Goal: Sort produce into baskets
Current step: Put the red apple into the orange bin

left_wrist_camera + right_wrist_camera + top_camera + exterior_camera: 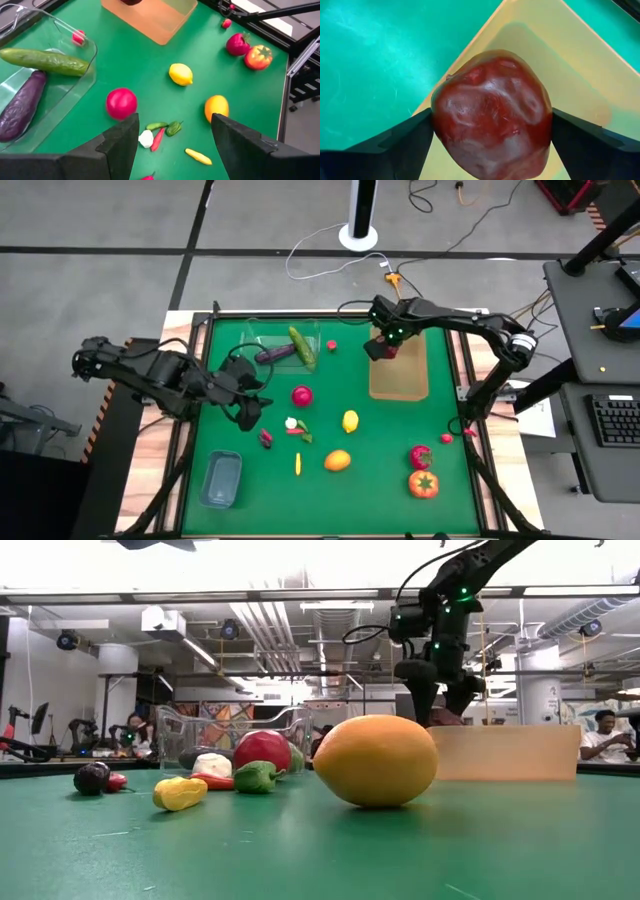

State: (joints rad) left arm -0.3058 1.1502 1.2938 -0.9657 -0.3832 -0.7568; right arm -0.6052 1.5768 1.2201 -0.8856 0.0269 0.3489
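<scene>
Right pincer (pixel 490 130) clenched on red lumpy fruit (pixel 492 112), hovering above wooden tray (pixel 400 375) corner. Risk: release this near the rim, fruit clips the edge and rolls onto worktop (pixel 380 450). Left pincer (pixel 172 145) released, idle over small veg cluster (pixel 160 132).

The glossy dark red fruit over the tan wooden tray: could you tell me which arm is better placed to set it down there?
The right: its pincer already holds the glossy dark red fruit above the tan wooden tray. The left pincer is open, over the green mat.
</scene>
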